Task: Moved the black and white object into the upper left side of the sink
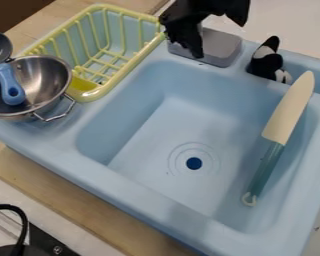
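The black and white toy (267,62) sits in the shallow recess along the far rim of the blue sink (142,200), between the gray block (219,49) and the tip of the toy knife (287,112). The gripper (188,41) hangs over the gray block, to the image-left of the toy and apart from it; I cannot tell whether it is wide or narrow.

The toy looks like a small stuffed animal, so I'd expect it to be light, soft and hardly fragile – it should squash a little and grip well rather than slip. The thick black middle is the best place to take hold; the narrow upper end might bend or twist out. The recess walls leave little room around it, so a straight drop from above seems wise – clear of the knife blade – before carrying it to the basin's upper left.
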`<state>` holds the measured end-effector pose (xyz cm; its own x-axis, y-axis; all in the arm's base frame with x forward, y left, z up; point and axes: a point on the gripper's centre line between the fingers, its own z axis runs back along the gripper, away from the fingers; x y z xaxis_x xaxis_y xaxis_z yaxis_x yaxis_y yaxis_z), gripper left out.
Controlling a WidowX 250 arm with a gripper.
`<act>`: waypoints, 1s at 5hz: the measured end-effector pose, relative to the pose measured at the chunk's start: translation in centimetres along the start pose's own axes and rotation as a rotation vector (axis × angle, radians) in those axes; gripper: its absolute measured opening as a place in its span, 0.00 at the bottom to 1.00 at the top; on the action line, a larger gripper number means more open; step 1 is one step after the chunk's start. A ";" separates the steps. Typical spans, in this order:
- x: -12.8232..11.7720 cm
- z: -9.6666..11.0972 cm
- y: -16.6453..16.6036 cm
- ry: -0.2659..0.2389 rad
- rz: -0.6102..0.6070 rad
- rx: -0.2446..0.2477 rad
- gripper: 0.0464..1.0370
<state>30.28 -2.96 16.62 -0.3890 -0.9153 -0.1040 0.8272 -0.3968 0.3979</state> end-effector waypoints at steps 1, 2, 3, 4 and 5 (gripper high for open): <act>-0.1 1.2 -1.2 0.029 -0.009 -0.024 0.96; 0.2 1.7 -3.4 0.042 -0.004 -0.074 0.96; 0.2 1.3 -6.3 0.047 0.015 -0.196 0.96; 0.1 1.5 -8.5 0.033 0.047 -0.253 0.96; -0.9 1.2 -9.8 0.049 0.075 -0.267 0.96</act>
